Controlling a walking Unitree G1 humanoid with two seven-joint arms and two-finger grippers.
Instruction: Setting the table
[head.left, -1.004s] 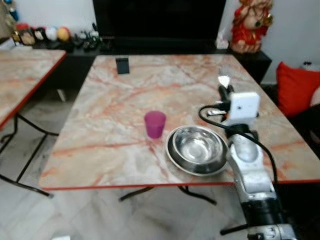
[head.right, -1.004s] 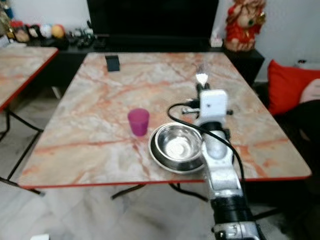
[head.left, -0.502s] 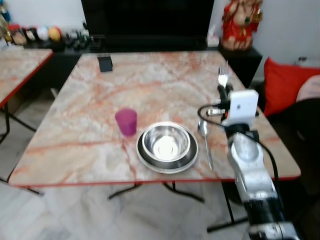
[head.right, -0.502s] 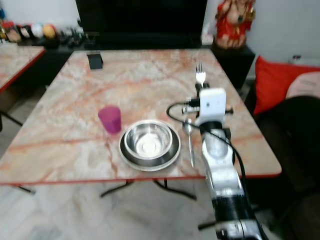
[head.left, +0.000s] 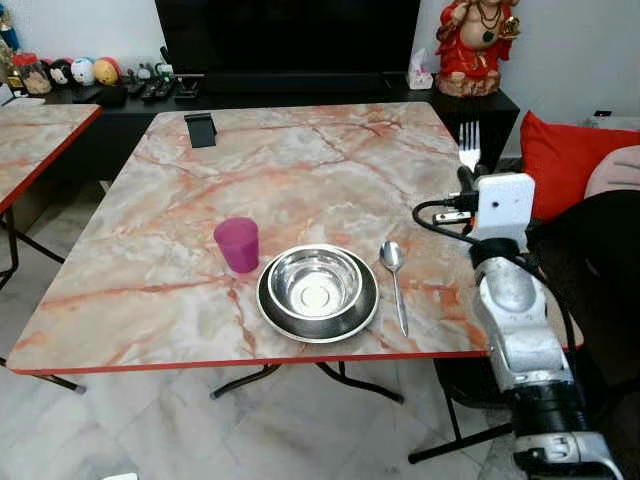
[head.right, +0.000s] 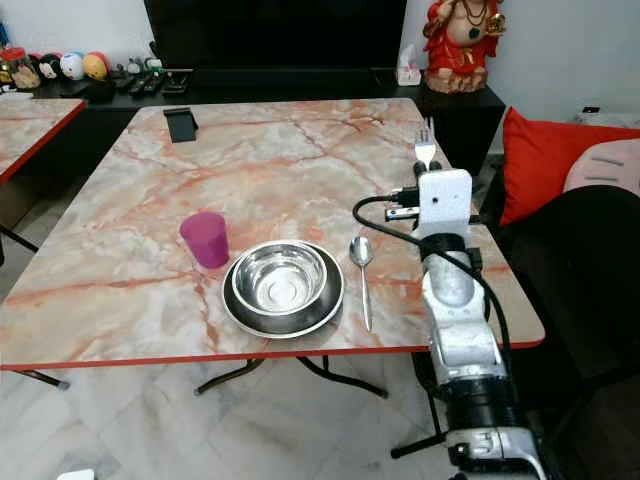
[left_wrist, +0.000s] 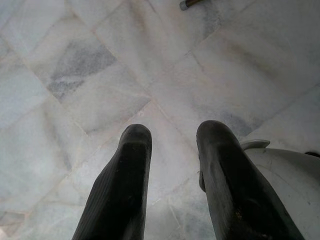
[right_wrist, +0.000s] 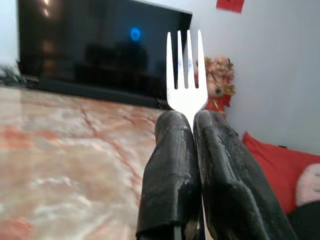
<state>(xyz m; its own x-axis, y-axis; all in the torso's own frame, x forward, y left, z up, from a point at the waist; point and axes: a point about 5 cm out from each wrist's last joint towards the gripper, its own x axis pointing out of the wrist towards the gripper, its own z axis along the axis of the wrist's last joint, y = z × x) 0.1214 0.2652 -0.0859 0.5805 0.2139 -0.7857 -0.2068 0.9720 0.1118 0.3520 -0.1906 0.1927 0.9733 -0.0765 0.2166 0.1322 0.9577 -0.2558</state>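
- Left wrist view: the left gripper (left_wrist: 170, 175) hangs idle above the floor (left_wrist: 90, 75), jaws parted and empty.
- On the bench (head.left: 300, 170), a pink cup (head.left: 237, 244) sits just left of the steel bowl (head.left: 317, 290), as a drink belongs beside a dish.
- A spoon (head.left: 394, 280) lies just right of the bowl, already set.
- The right gripper (right_wrist: 192, 120) pinches a fork (head.left: 469, 145), tines forward, above the bench's right edge, jaws clamped on its handle, probably for laying near the spoon.
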